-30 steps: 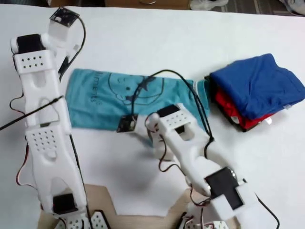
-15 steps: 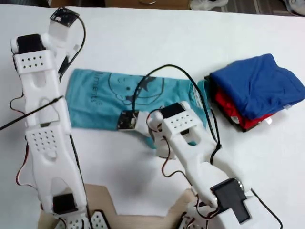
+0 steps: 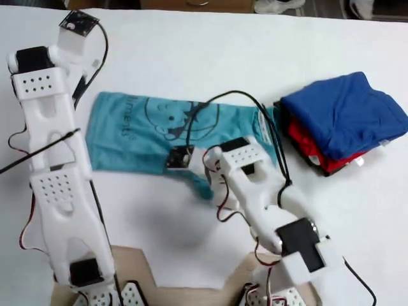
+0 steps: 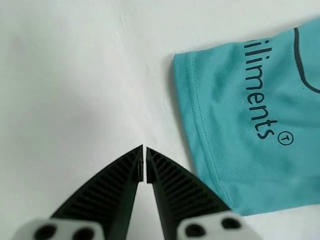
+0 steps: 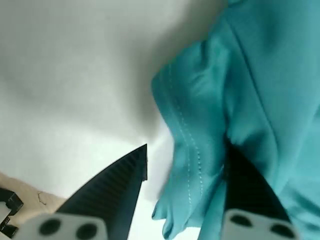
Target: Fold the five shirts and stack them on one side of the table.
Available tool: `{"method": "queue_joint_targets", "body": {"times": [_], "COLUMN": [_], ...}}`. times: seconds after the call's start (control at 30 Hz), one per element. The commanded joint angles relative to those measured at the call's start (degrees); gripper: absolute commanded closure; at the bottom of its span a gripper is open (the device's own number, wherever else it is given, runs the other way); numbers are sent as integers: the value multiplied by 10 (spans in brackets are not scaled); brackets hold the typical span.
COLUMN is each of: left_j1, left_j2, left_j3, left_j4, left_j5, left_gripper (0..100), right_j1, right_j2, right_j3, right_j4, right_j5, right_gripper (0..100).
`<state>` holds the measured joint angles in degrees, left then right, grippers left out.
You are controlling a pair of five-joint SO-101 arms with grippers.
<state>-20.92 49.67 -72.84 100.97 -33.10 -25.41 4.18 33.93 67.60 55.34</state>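
- At the near edge of the white bench (image 3: 191,44), a piece of brown cardboard (image 3: 143,279) is lying under the bases of two white robot arms.
- The right arm (image 3: 255,191) is leaning from that near edge toward the middle of the bench, its wrist bending down over the cloth below.
- The right end effector (image 5: 187,150) is standing with its fingers apart, straddling a bunched edge of the teal shirt (image 5: 250,75). One finger is sitting clear of the cloth with bare bench showing beside it. The other is sitting right against the fold and is partly hidden by it.
- The teal shirt is lying mostly flat across the middle of the bench, with dark print facing up. Its near corner, under the right arm's wrist, is drawn out into a rumpled point.
- Just beside the teal shirt's right end, a stack (image 3: 331,131) of folded shirts is resting on the right side of the bench. A blue shirt (image 3: 347,105) is lying on top, a red shirt (image 3: 305,143) is showing beneath it, and a dark layer is peeking out at the bottom.
- The left arm (image 3: 54,159) is stretching along the left side of the bench, from the near edge to the far part.
- The left end effector (image 4: 144,162) is hanging over bare bench just beside the teal shirt's left end. Its fingers are together, tips meeting, with nothing between them.
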Motion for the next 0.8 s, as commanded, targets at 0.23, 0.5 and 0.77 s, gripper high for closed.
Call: {"method": "queue_joint_targets", "body": {"times": [0.23, 0.5, 0.77], "left_j1": [-12, -12, -18], "left_j2": [-5, -5, -5], "left_j3": [-13, -13, -14], "left_j4": [0, -3, -4], "left_j5": [-15, -15, -15], "left_gripper": [977, 977, 977], "right_j1": [7, 29, 29], "right_j2": [71, 72, 66], "right_j3": [-29, -67, -129], "right_j4": [-25, -16, 62], "right_j5": [4, 4, 4], "right_gripper": [834, 975, 975]}}
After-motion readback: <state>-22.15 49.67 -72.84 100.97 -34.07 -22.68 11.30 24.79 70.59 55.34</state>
